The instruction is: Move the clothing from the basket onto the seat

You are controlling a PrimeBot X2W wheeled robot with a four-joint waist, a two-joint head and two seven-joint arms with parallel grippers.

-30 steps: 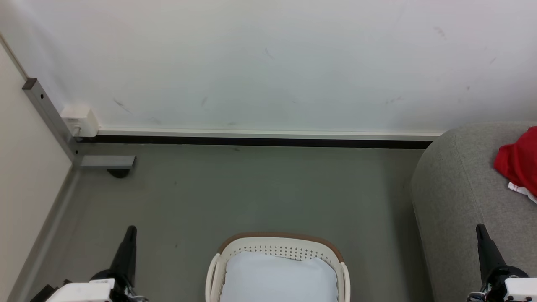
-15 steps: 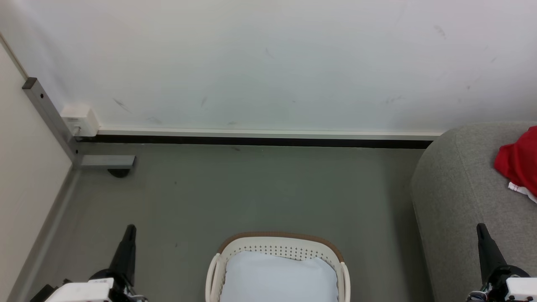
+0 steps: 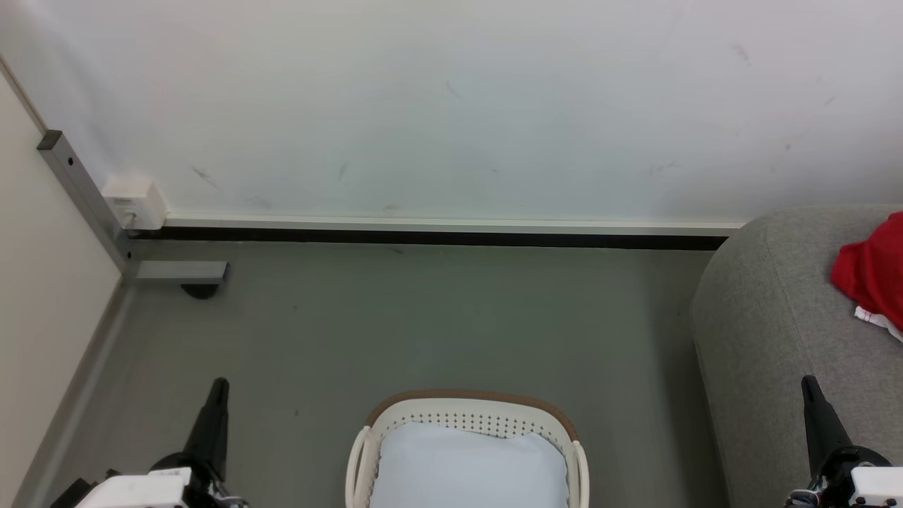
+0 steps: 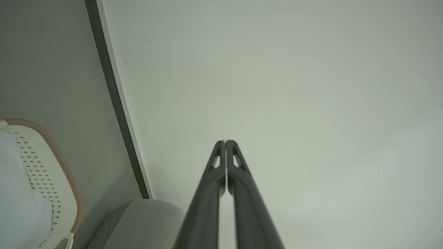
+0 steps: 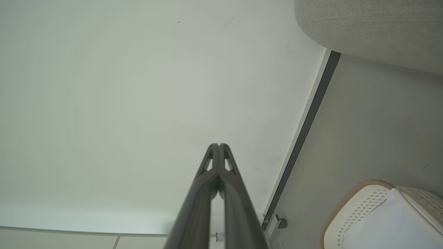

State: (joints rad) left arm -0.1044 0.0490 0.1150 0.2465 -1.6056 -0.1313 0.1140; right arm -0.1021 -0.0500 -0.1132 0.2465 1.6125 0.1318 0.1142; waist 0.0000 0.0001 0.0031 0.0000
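clothing (image 3: 873,271) on seat (image 3: 776,339), basket (image 3: 465,413) left

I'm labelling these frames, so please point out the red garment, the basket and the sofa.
red garment (image 3: 871,271): head view, on its red body.
basket (image 3: 465,413): head view, on the perforated far wall.
sofa (image 3: 769,317): head view, on bare grey upholstery.

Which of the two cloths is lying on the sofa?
The bright red garment, on the grey sofa; the pale blue-white cloth sits in the basket.

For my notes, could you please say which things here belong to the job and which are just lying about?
Job: red clothing, lying on the grey seat; basket.
Lying about: pale cloth in the basket; white wall box; grey metal post.
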